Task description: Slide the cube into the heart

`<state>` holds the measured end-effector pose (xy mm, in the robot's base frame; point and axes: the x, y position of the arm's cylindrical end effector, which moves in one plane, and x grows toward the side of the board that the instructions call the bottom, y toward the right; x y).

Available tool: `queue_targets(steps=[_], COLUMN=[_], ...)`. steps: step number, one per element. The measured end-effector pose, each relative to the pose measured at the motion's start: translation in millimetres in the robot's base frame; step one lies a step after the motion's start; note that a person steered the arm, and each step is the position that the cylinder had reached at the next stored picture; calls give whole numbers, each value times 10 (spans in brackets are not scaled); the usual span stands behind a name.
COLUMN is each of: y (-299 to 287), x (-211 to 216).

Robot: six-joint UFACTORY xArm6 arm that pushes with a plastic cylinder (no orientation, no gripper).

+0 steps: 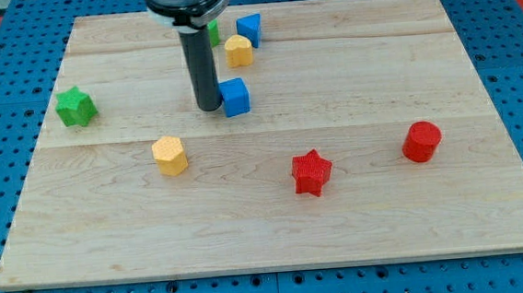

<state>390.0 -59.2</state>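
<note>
So the blue cube [235,97] sits toward the top middle of the wooden board [487,205], and my tip [209,108] is right up against its left face — touching or as good as. There's no pincer on this rig at all, just the plain rod, so nothing opens, closes or holds anything; it only shoves.

Taking the cube as the landmark: the yellow heart [238,50] is above it, barely to the right, near but not touching. Another blue block [250,28] is further up past the heart, and a green block [213,32] peeks out behind the rod. A yellow hexagon-ish block [170,156] is down-left of the cube, a red star [312,172] down-right, a red cylinder [422,142] well off to the right, and a green star [75,106] well off to the left.

Handling guess: small, rigid, light block that should glide easily on smooth wood — but it'll likely spin if pushed off-centre. I'd press the middle of the cube's bottom face, since the heart lies upward.
</note>
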Motion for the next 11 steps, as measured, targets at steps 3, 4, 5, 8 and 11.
queue_targets(steps=[3,4,5,8,11], y=[135,266,271,238,204], x=[267,213,280,50,-459])
